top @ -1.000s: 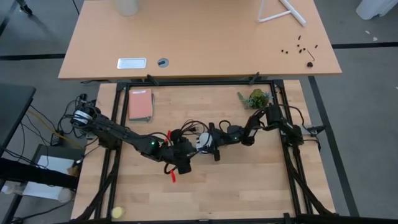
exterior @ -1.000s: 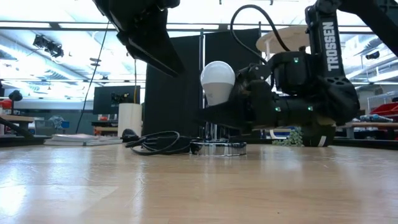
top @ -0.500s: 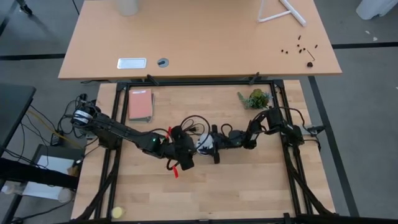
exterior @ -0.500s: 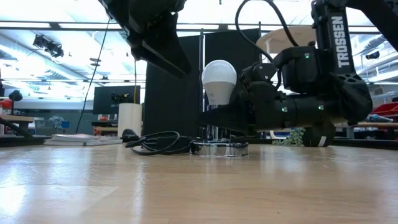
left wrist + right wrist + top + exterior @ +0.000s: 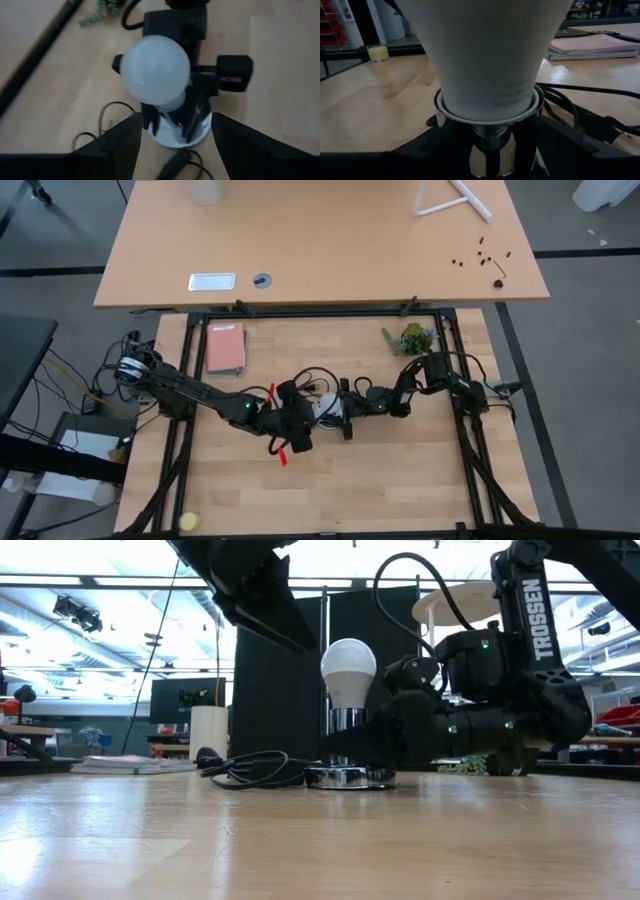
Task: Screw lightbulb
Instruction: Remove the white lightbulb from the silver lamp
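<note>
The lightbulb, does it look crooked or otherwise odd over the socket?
Nothing stands out. The lightbulb stands upright, centred over the socket, with the right gripper around the socket's stem. The left gripper is just beside it.

The lightbulb [image 5: 348, 671] was white with a silvery screw end. The socket disc [image 5: 349, 776] was silvery, its cord [image 5: 250, 769] black. The table [image 5: 400, 470] showed pale wood grain; the book [image 5: 226, 348] was pink.

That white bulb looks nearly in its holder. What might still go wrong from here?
The lightbulb stands upright over the silvery socket, with the right pincer around the socket's stem. If it sits slightly off line, the thread might bind when turned. The socket looks loose on the table, so it might spin with the bulb. The black cord beside it could snag.
</note>
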You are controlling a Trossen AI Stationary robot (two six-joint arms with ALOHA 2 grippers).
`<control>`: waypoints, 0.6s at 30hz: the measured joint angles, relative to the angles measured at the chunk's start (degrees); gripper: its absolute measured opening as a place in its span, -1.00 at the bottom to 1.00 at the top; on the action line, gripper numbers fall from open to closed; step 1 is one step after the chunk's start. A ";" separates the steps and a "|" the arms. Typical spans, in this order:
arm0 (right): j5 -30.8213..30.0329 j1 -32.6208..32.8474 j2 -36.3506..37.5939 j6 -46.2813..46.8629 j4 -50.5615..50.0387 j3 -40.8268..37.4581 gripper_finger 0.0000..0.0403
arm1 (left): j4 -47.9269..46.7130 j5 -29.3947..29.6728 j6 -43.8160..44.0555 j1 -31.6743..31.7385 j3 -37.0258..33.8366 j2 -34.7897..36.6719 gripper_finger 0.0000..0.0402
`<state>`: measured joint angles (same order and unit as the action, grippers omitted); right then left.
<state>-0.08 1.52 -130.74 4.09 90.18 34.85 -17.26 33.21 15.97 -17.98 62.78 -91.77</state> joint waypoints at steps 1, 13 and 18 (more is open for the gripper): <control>-0.04 0.02 -0.21 -0.03 0.00 0.14 0.26 | 0.02 0.72 -0.41 0.00 0.00 0.00 0.21; -1.40 1.36 -0.43 0.56 -1.28 3.29 0.25 | -0.11 4.44 0.74 1.09 0.00 -0.13 0.21; -1.54 1.40 -0.18 1.23 -1.33 3.37 0.24 | -0.35 4.28 0.65 1.07 0.00 -0.13 0.21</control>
<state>-1.62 2.92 -130.91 5.32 88.85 38.22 -17.61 37.48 16.62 -16.91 62.78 -91.90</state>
